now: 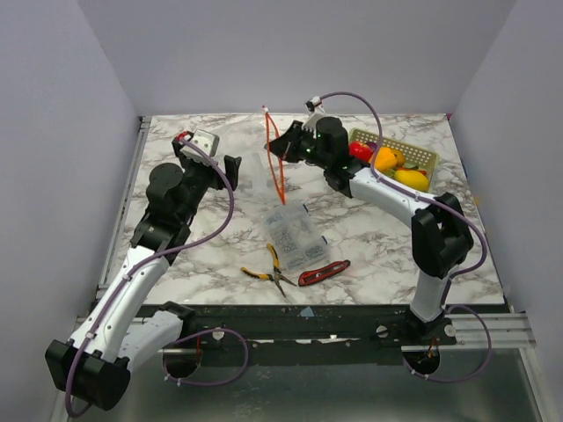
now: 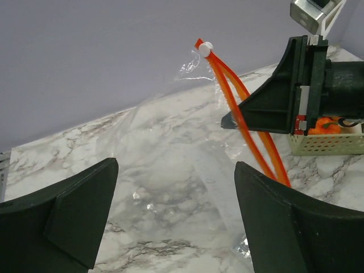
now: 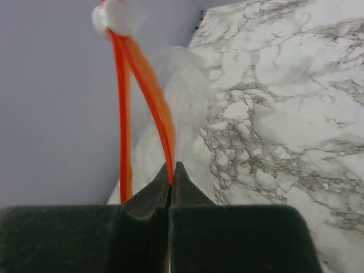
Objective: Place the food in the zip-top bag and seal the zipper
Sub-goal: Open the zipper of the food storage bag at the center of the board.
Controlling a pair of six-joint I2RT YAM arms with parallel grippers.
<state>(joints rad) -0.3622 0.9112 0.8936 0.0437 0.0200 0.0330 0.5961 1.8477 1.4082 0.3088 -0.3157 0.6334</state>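
Seemingly limp, light and slippery, the soft clear plastic zip-top bag (image 2: 165, 142) droops to the marble bench (image 1: 396, 246) from its stiffer orange-red zipper strip (image 3: 156, 105), pinched in the right tool (image 3: 172, 170); the left tool (image 2: 176, 216) gapes wide beside it.

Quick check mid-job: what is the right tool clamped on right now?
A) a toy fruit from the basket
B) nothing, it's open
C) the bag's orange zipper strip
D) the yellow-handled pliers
C: in the right wrist view the right tool is pinched shut on one strand of the orange zipper, which runs up from between its fingertips.
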